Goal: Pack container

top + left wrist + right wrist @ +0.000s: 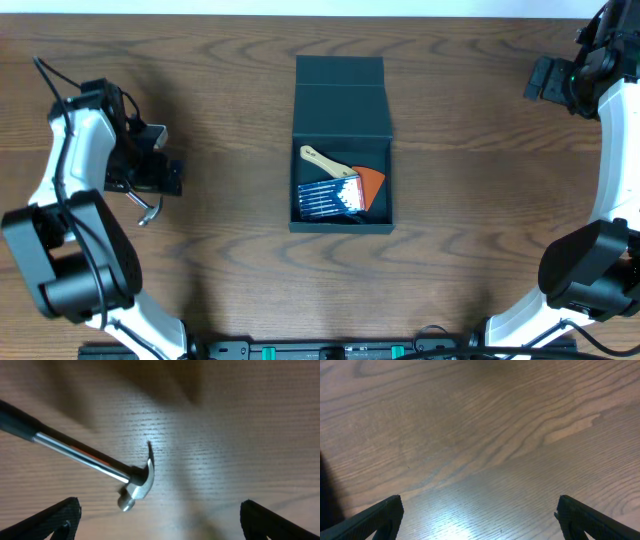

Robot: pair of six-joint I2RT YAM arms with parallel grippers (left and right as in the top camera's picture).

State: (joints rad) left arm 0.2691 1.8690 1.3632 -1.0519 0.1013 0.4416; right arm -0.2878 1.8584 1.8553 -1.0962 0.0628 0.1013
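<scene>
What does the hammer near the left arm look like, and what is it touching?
The hammer looks small, with a shiny metal head: a round striking face on one end, a curved prong on the other. A chrome shaft runs into a black grip. It lies flat on the wooden table, well left of the container, below the open left claw, with neither fingertip touching it.

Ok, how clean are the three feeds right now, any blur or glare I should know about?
Overhead: sharp and evenly lit, though the inside of the container reads dark. Left wrist: soft focus, the hammer looks smeared, and there is a bright glare patch on the table above its head. Right wrist: wood grain fairly crisp, with glare low in the centre.
</scene>
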